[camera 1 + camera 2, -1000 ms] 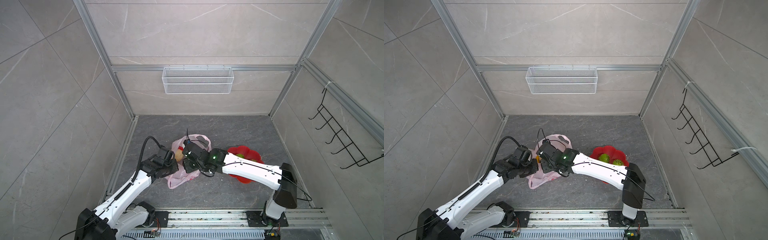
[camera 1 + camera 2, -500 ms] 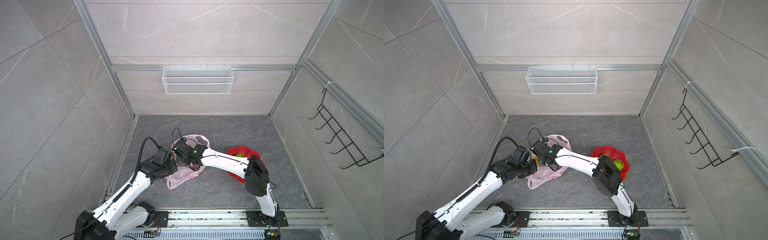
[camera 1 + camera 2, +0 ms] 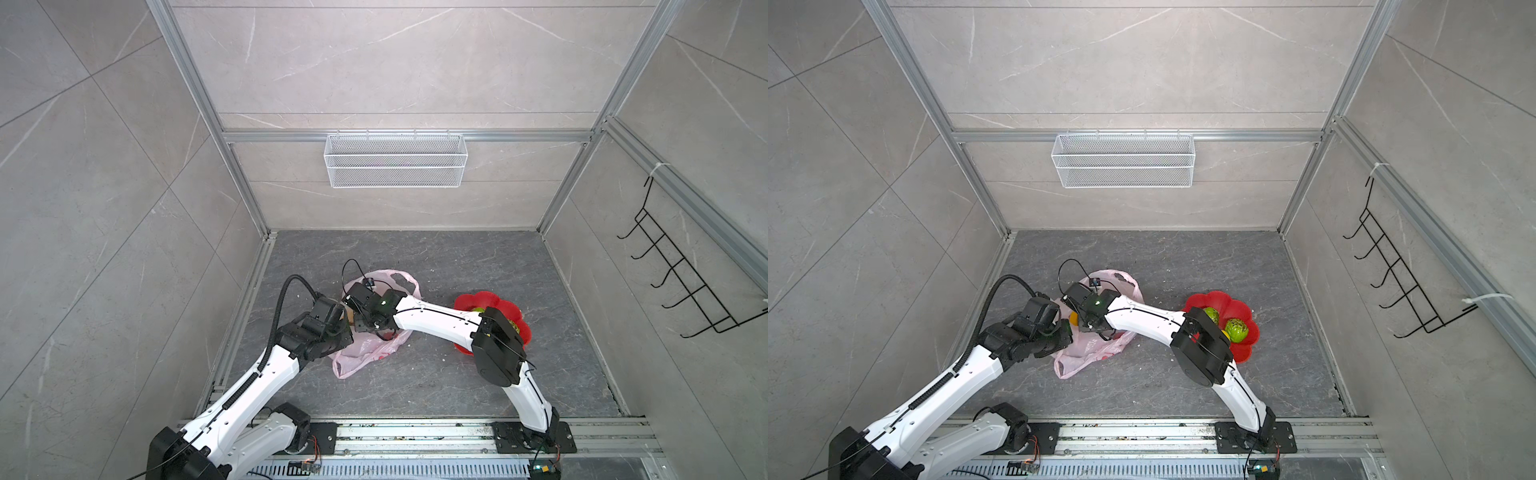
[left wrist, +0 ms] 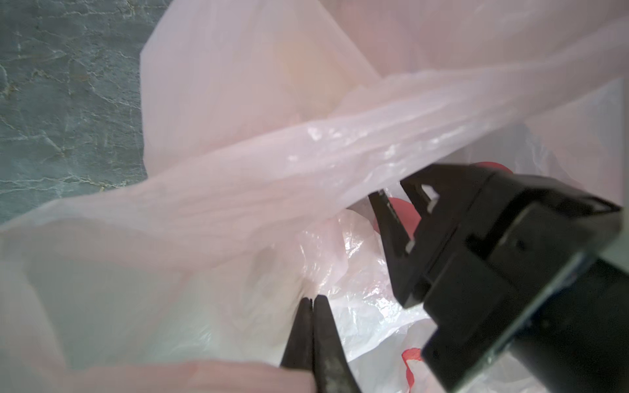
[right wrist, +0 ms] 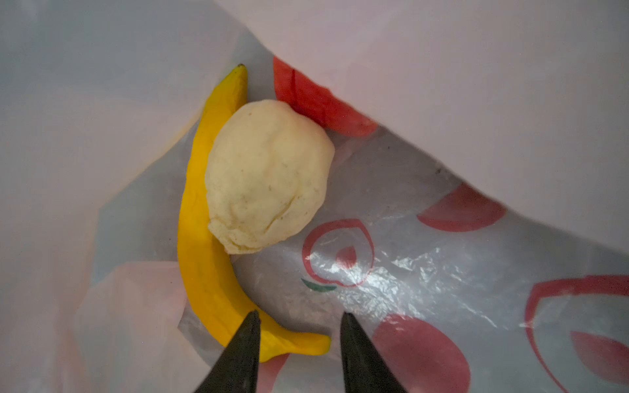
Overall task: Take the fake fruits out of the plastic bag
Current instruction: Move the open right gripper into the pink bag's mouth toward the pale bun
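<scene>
The pale-pink plastic bag [image 3: 361, 353] [image 3: 1088, 349] lies on the floor between both arms. My left gripper [image 4: 312, 298] is shut on a fold of the plastic bag's [image 4: 272, 153] film at its mouth. My right gripper [image 5: 299, 314] [image 4: 391, 187] reaches inside the bag, open, with nothing between its fingers. Its tips hover over the stem end of the yellow banana [image 5: 204, 255]. A cream lumpy fruit [image 5: 269, 177] rests against the banana, and a red fruit [image 5: 316, 102] lies behind, half hidden by film. Two green fruits [image 3: 1212, 314] [image 3: 1237, 328] sit in the red dish.
The red flower-shaped dish [image 3: 486, 299] [image 3: 1217, 299] stands right of the bag, partly covered by my right arm's elbow [image 3: 496, 353]. A white wire basket [image 3: 395, 160] hangs on the back wall, a black hook rack [image 3: 681, 282] on the right wall.
My right gripper has moved down, deeper into the bag's mouth, and its elbow has swung up in front of the dish. Its jaws have widened slightly. My left arm has held still.
</scene>
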### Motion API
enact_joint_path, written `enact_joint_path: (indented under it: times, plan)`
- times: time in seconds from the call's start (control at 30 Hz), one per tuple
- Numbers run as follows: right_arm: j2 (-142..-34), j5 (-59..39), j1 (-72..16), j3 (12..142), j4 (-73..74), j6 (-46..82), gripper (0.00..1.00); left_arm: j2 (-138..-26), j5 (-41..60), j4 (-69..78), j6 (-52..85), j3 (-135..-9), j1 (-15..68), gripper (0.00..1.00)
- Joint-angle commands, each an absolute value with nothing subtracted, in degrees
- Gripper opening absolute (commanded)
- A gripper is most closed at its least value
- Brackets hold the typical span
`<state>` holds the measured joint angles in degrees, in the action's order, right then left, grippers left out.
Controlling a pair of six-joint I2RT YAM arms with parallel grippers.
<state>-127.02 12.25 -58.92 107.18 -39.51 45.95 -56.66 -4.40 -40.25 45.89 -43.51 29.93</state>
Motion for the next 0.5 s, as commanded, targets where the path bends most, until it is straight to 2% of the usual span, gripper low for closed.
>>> enact_joint_path:
  times: [0.0, 0.27, 0.47]
  plan:
    - [-129.06, 12.33, -58.30, 108.62, -38.49, 48.65, 0.45, -55.68, -4.93, -39.58, 45.88, -42.98, 29.62, 0.00]
    - [-130.06, 10.01, -56.97, 107.56, -33.32, 51.42, 0.61, -56.12, -2.69, -39.35, 44.81, -42.89, 29.62, 0.00]
    - [-129.98, 9.19, -56.83, 107.07, -30.29, 51.56, 0.69, -55.26, -1.12, -39.05, 45.15, -41.53, 29.60, 0.00]
